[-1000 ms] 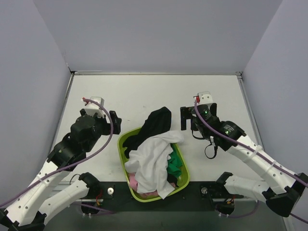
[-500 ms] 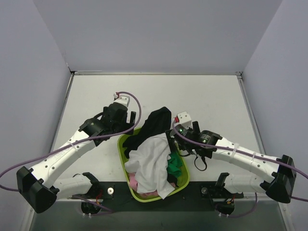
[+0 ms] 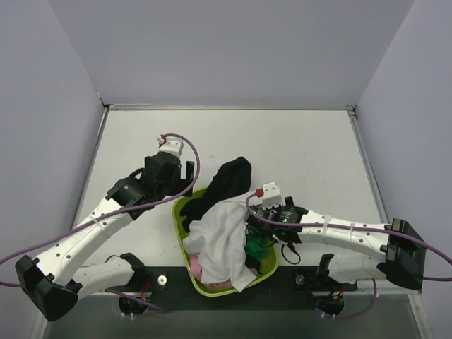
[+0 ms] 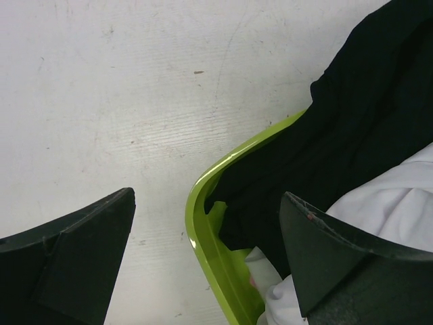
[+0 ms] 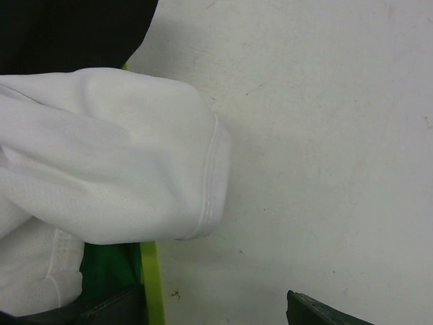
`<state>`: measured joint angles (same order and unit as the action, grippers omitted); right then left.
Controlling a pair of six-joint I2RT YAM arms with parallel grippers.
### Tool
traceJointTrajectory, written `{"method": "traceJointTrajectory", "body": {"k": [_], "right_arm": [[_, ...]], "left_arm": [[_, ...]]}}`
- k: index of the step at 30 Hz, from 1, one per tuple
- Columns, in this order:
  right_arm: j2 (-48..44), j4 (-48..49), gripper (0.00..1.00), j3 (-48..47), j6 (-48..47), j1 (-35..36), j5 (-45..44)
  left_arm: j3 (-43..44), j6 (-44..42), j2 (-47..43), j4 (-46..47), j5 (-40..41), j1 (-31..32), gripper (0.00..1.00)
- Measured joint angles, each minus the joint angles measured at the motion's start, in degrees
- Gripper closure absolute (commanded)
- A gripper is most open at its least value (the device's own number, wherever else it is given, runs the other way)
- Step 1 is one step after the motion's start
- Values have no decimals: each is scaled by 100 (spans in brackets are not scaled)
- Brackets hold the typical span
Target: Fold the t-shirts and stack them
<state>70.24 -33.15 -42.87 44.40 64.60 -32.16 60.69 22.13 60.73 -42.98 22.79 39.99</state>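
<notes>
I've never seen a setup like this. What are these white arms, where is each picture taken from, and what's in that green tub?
These are two robot arms at the near edge of a table. The wide picture looks down from above and behind them. The other two come from a camera on each wrist, so the dark shapes at the bottom are its fingers. On the table stands a lime green basket heaped with clothes: a white t-shirt on top, a black t-shirt draped over the far rim, a green t-shirt and a pink t-shirt underneath. The left gripper hovers open above the basket's far left corner. The right gripper is open near the white sleeve. Nothing is held.
</notes>
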Motion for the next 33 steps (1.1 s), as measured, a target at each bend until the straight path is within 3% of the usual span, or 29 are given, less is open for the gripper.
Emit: {"method": "traceJointTrajectory", "body": {"k": [3,4,9,10,11,21,28,33], "right_arm": [[26,188,33,70,28,0,13],[66,282,44,90,15,0,57],[570,769,72,101,-42,-7,398],[686,887,90,101,-52,-7,490],[772,973,100,101,-61,-7,562],[1211,1661,100,-245,-173,-424,1246],[1451,1790,100,-579,-667,-2288,1884],[2199,1556,100,-1412,-857,-3401,1808]], "left_arm": [[-2,22,-59,0,79,0,2],[-2,24,-96,0,98,-2,2],[-2,33,-264,2,127,-4,3],[-2,33,-280,2,127,-9,3],[-2,33,-284,2,127,-17,3],[0,28,-205,-35,118,-181,3],[55,31,-48,-52,2,-262,3],[55,122,111,-39,-151,-269,3]]}}
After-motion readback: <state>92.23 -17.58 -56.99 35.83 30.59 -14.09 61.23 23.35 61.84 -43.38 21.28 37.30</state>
